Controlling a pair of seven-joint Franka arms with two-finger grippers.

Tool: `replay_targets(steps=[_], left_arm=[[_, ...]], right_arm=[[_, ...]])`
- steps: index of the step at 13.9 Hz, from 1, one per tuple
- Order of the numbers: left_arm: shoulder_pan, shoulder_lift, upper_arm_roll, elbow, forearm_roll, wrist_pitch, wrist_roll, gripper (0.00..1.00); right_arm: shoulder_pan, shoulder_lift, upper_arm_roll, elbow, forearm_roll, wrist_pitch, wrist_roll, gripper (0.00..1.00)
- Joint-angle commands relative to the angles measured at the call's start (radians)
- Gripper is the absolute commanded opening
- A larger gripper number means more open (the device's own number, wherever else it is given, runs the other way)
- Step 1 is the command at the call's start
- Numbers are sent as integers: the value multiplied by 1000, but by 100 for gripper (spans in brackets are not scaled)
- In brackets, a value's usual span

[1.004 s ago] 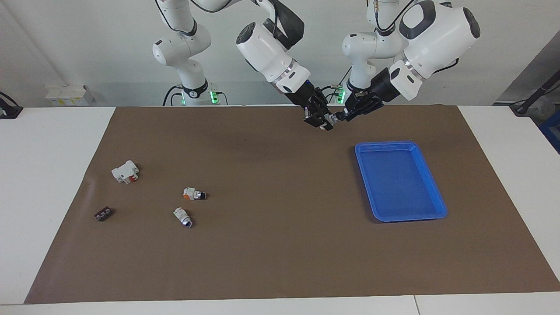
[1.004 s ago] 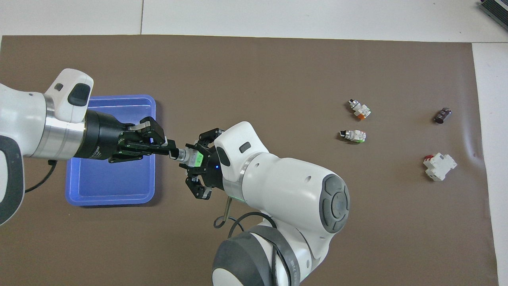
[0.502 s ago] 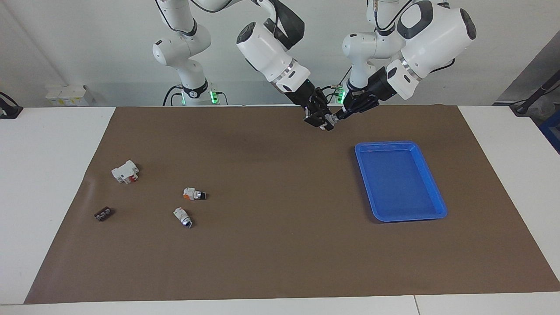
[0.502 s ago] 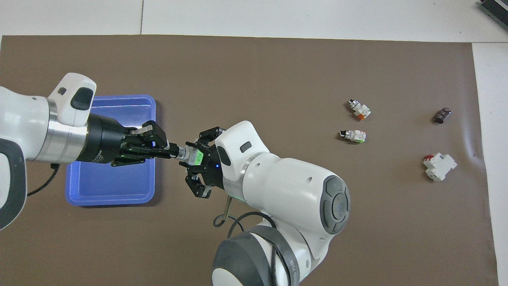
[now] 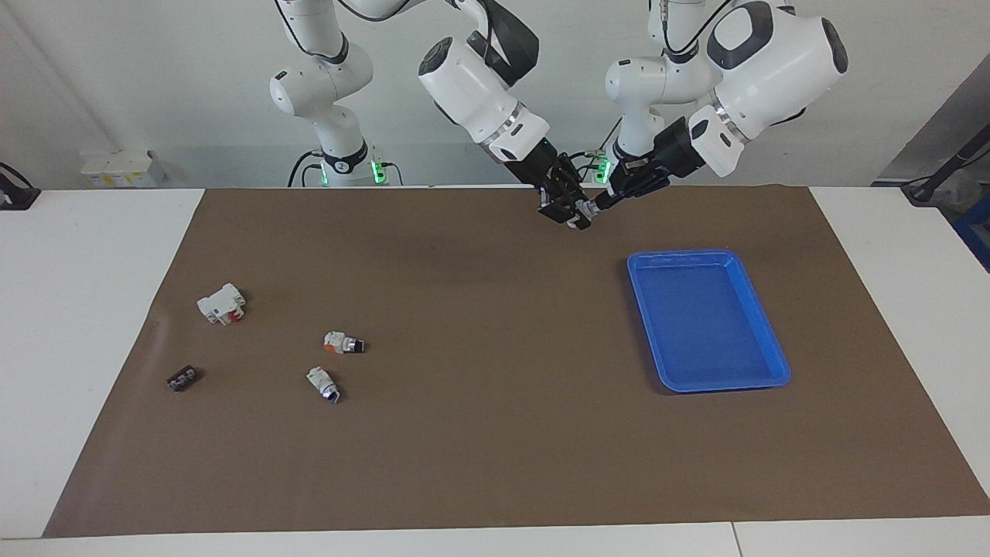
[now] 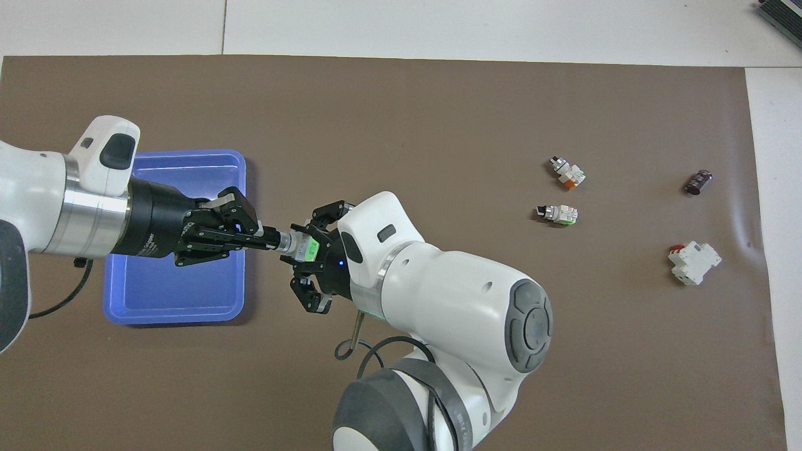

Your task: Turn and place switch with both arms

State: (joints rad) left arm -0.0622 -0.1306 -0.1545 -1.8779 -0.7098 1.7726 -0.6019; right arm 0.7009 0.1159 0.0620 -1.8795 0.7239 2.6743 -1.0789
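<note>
The switch [image 6: 303, 247] is held in the air between both grippers, over the mat beside the blue tray. Its green block end sits in my right gripper [image 6: 308, 252], which is shut on the body. My left gripper [image 6: 273, 240] comes in slanting down over the tray and is shut on the knob tip. In the facing view the switch [image 5: 585, 214] is a small pale spot between the right gripper [image 5: 570, 212] and the left gripper [image 5: 605, 203], well above the mat at the edge nearest the robots.
The blue tray [image 6: 182, 291] [image 5: 708, 325] lies toward the left arm's end. Toward the right arm's end lie a second green-ended switch [image 6: 557, 214], an orange-ended switch [image 6: 567, 174], a white block with a red patch [image 6: 692, 262] and a small dark part [image 6: 698, 181].
The left wrist has turned a little about its own axis and shifted slightly while on the knob. The right gripper and the switch have stayed almost in place.
</note>
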Motion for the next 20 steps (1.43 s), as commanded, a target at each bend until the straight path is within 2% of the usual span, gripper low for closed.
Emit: replay_targets(steps=[1, 4, 9, 12, 15, 17, 20], left_arm=[[-7, -31, -22, 3, -43, -4, -227, 0], [-8, -31, -49, 5, -43, 48, -466, 0], [-13, -18, -66, 11, -40, 189, -914, 0], [-14, -11, -77, 25, -36, 221, -1103, 0], [-18, 0, -79, 26, -22, 312, -1301, 0], [-18, 8, -79, 34, -20, 314, -1418, 0], [-18, 20, -79, 52, 59, 318, -1574, 0]], right_arm=[[11, 16, 4, 11, 2, 16, 30, 0], [14, 14, 4, 11, 0, 18, 94, 0], [14, 14, 4, 11, 0, 18, 96, 0], [14, 14, 4, 11, -1, 18, 91, 0], [14, 14, 4, 10, -11, 18, 89, 0], [14, 14, 4, 10, -11, 18, 91, 0], [15, 14, 4, 10, -11, 16, 91, 0]])
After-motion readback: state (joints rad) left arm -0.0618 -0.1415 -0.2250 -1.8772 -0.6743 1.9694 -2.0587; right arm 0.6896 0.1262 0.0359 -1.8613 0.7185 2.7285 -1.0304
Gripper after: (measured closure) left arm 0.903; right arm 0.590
